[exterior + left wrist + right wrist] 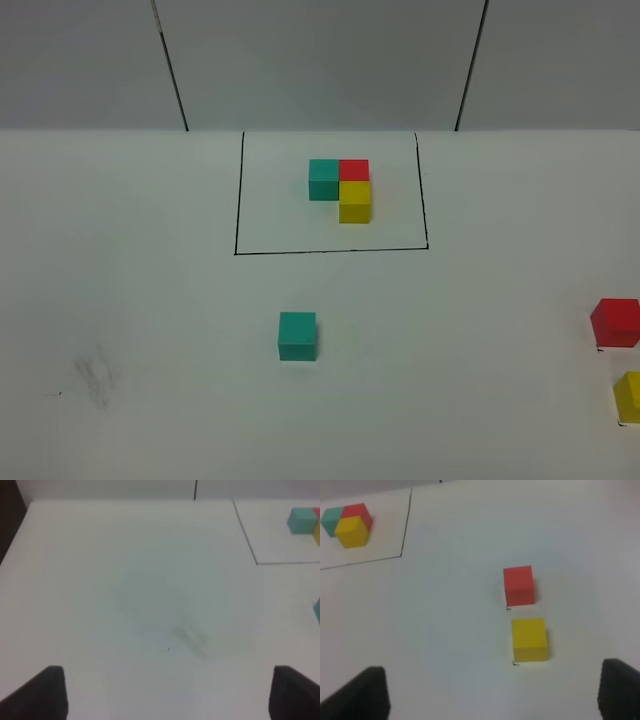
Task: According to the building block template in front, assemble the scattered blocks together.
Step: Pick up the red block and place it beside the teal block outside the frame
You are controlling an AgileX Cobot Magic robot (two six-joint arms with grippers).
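The template [340, 187] is an L of teal, red and yellow cubes inside a black outline at the back middle; it also shows in the right wrist view [347, 524] and partly in the left wrist view [304, 521]. The loose teal cube [297, 335] sits in the middle of the table. The loose red cube [615, 322] [519, 585] and yellow cube [629, 396] [529, 639] sit at the right edge. No gripper shows in the exterior high view. My left gripper [167, 692] and right gripper [492, 692] are open and empty above the table.
The white table [150, 300] carries a faint grey smudge [97, 380] at the front left, also in the left wrist view [190, 637]. A grey wall with dark seams stands behind the table. The table's left edge shows in the left wrist view [12, 540].
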